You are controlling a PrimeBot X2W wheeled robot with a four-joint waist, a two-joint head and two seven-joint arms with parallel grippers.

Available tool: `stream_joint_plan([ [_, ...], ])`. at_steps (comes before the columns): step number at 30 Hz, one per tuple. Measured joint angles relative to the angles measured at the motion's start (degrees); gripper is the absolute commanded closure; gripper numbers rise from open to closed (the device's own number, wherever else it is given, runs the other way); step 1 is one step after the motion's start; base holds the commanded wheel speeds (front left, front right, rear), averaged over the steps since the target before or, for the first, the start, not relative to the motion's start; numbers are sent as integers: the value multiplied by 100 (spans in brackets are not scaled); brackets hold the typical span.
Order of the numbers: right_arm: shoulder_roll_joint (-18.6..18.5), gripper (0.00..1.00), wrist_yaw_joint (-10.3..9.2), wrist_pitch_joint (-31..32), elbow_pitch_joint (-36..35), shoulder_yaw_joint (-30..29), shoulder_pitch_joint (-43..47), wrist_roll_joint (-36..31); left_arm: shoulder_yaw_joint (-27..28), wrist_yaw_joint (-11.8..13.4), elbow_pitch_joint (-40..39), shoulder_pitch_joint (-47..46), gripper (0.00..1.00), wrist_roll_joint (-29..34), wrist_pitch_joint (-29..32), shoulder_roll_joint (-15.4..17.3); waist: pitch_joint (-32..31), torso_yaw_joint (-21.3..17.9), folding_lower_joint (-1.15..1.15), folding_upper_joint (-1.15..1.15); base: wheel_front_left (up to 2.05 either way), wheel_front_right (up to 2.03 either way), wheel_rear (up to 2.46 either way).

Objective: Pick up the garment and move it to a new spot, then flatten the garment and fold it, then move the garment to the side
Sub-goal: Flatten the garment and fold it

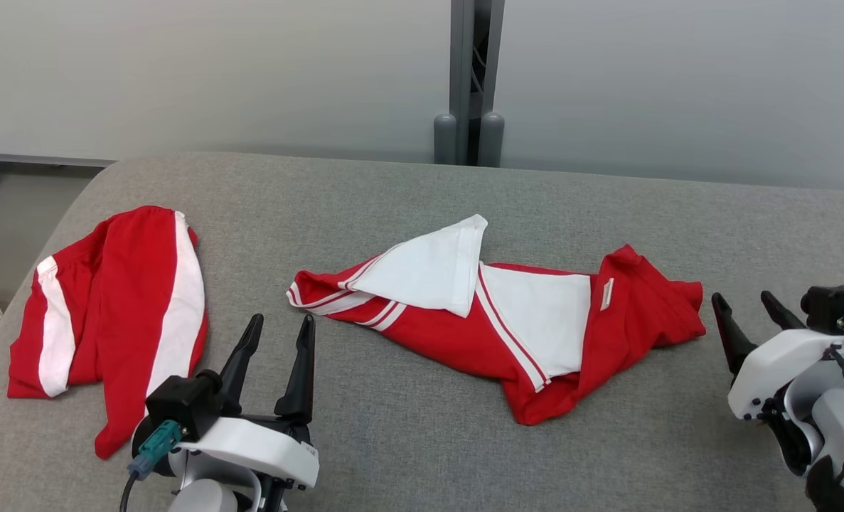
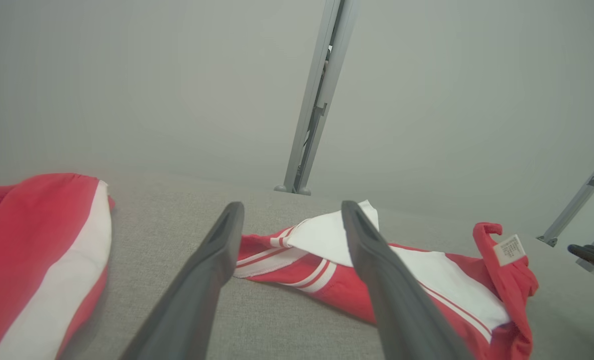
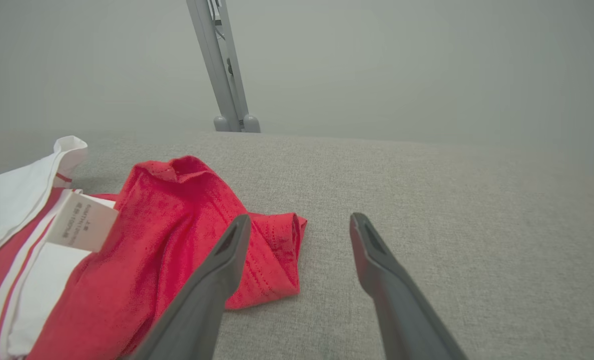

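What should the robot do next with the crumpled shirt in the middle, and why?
Probably reach the right hand to the plain red right end of the shirt and pinch it, to spread it flat. That hand and the left hand are open and empty, and the shirt lies bunched, a white flap folded over it.

On the padded surface (image 1: pixel 422 455), the garment (image 1: pixel 464 341) lies centre, a 2nd garment (image 1: pixel 130 284) well apart at its left.

Grey fabric surface (image 1: pixel 422 455) is overlooked from above by the head camera, faced toward the wall (image 1: pixel 180 71). Wrist cameras are held low and close, aimed wallward. The crumpled red-and-white garment (image 1: pixel 464 341) is shared by all.
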Motion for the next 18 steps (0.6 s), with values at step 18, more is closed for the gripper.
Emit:
stream_joint_plan([
  [18,7,0,0,-59,-893,-232,584,-525,26,4,-18,27,0,-15,0,1,-66,-9,0,0,0,0,0],
])
